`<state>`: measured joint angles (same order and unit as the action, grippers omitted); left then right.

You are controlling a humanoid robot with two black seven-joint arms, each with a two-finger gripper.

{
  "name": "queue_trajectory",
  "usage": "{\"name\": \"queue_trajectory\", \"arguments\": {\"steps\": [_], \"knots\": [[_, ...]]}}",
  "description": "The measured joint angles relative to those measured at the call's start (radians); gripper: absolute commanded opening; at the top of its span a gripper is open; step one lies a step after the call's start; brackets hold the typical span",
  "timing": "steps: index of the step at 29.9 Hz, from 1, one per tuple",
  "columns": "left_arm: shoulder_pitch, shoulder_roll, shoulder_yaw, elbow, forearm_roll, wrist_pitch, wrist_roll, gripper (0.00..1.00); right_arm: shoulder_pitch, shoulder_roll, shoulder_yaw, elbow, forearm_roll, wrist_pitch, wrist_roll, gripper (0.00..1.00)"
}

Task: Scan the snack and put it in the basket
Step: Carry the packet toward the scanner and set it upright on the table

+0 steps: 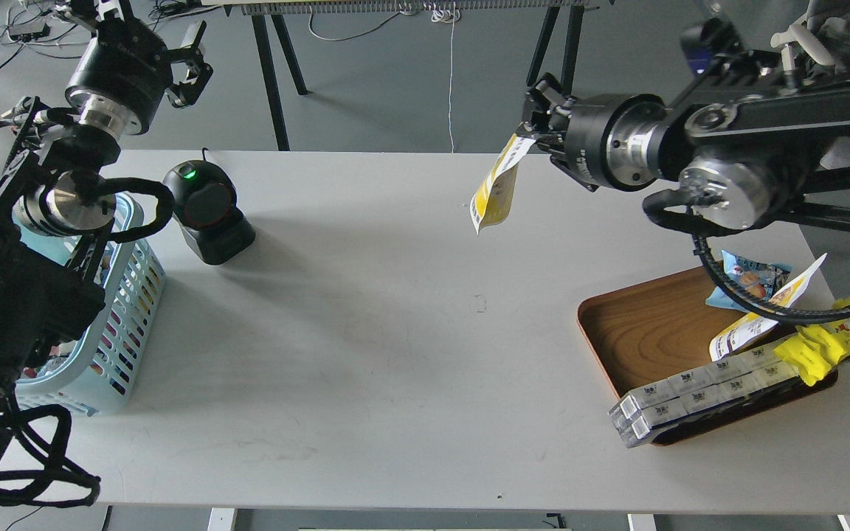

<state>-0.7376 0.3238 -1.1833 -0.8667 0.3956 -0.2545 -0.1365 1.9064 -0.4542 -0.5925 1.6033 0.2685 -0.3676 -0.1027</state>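
The right gripper [536, 125] pinches the nut pouch [496, 190] by its top (hanging edge-on); it should turn the barcode toward the scanner [206, 210]. The left gripper [189, 74] hangs unclenched, empty.

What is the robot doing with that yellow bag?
The right gripper is pinching the snack by its top and holding it in the air above the table, partway between the wooden tray and the scanner. The scanner's green light is on. The left gripper is raised near the blue basket, holding nothing.
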Motion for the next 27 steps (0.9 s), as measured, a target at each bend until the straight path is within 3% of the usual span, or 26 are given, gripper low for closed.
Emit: {"name": "queue_trajectory", "arguments": {"steps": [11, 20, 25, 27], "knots": [[-0.002, 0.001, 0.001, 0.0, 0.0, 0.0, 0.0, 1.0, -0.116, 0.256, 0.049, -0.132, 0.051, -0.04, 0.0, 0.0], [0.0, 0.003, 0.001, 0.0, 0.0, 0.0, 0.0, 1.0, -0.185, 0.307, 0.046, -0.162, 0.057, -0.056, -0.01, 0.01], [0.0, 0.004, 0.001, 0.0, 0.0, 0.0, 0.0, 1.0, -0.211, 0.311, 0.041, -0.17, 0.057, -0.068, -0.01, 0.22], [0.0, 0.004, 0.001, 0.0, 0.0, 0.0, 0.0, 1.0, -0.218, 0.311, 0.039, -0.17, 0.057, -0.077, -0.01, 0.35]]}}
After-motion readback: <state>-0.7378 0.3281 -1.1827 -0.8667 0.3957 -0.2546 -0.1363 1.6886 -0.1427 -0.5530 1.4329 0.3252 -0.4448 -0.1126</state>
